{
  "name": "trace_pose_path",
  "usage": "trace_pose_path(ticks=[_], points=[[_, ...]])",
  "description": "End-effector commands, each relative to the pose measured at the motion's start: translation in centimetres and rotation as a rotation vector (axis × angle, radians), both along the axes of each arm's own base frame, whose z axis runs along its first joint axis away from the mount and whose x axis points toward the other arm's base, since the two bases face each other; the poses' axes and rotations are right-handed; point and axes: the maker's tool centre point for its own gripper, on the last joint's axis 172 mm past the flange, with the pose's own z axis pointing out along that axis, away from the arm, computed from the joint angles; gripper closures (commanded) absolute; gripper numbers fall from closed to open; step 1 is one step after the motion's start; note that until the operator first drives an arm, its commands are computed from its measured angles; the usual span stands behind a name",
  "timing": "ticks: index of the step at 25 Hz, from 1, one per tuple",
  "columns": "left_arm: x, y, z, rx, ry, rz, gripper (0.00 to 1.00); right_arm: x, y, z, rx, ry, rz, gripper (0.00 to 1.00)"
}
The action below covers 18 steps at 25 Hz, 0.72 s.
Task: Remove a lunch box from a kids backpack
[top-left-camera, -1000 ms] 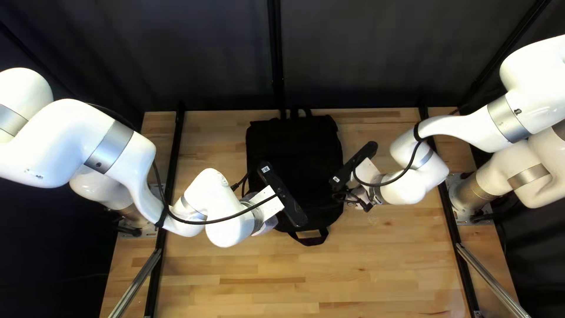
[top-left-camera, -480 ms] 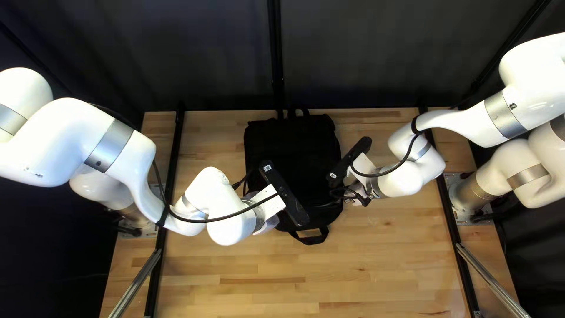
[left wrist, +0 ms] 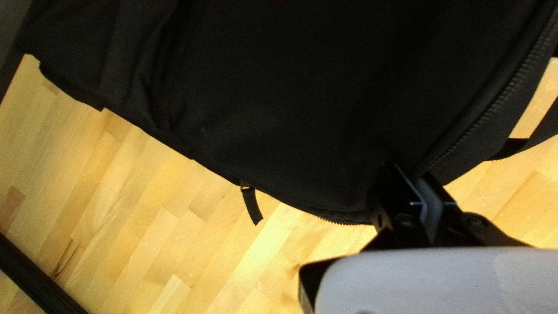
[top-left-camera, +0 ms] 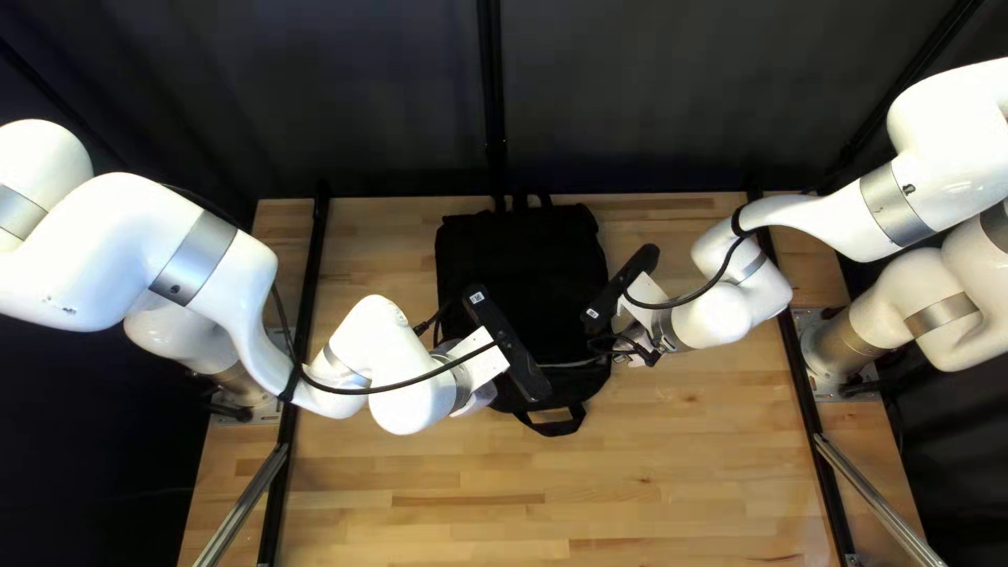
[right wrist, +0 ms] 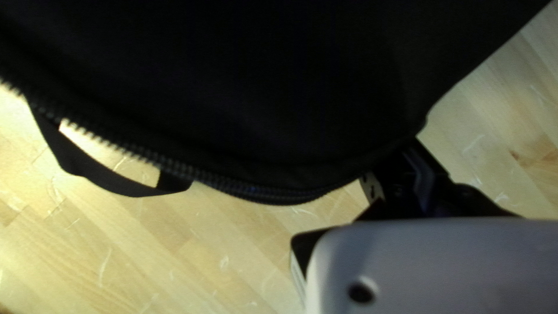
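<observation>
Top left view: a black backpack (top-left-camera: pixel 525 252) lies on the wood-topped table (top-left-camera: pixel 452 494), its far end near the dark curtain (top-left-camera: pixel 672 95) and its strap loop (top-left-camera: pixel 550 428) projecting from the near end. The left gripper (top-left-camera: pixel 475 400) is at the near left part of the backpack, partly covered by a black camera bar (top-left-camera: pixel 507 349); the right gripper (top-left-camera: pixel 638 351) is at the backpack's right side, beneath a second bar (top-left-camera: pixel 620 289). A thin pale line (top-left-camera: pixel 570 364) crosses the black cloth between the two bars. Left wrist view: the left gripper (left wrist: pixel 405 170) has its jaws nearly together, with the black cloth of the backpack pinched between them at its lower corner. Zipper teeth (left wrist: pixel 503 100) curve along the cloth ahead of and beside the fingers, and a short zipper pull (left wrist: pixel 252 205) hangs over the wood farther along the edge. Right wrist view: the right gripper (right wrist: pixel 406 152) likewise has its jaws drawn close, clamped on a rounded edge of the same cloth; the tips are partly hidden by it. A toothed zipper edge runs from beside the fingers toward the strap loop. The location of the lunch box cannot be determined.
</observation>
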Motion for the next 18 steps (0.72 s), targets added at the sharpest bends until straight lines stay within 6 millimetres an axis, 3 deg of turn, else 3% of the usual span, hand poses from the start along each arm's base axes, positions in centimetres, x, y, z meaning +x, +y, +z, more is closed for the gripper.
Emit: trace_pose_path(ticks=[1,7,11,18], points=[[0.5,-0.9,0.4,0.018,0.013,-0.049,0.00,-0.1,0.4,0.2,0.002,-0.001,0.000,1.00],[0.3,-5.1,2.8,0.249,0.044,-0.405,0.00,-0.2,-0.1,0.2,0.000,-0.008,-0.008,1.00],[1.9,-7.3,2.4,0.366,0.052,-0.603,0.00,-0.5,-0.2,-0.1,0.000,-0.011,-0.012,1.00],[4.5,-6.9,1.7,0.489,0.061,-0.739,0.00,-0.5,-0.1,-0.3,0.000,-0.021,-0.018,1.00]])
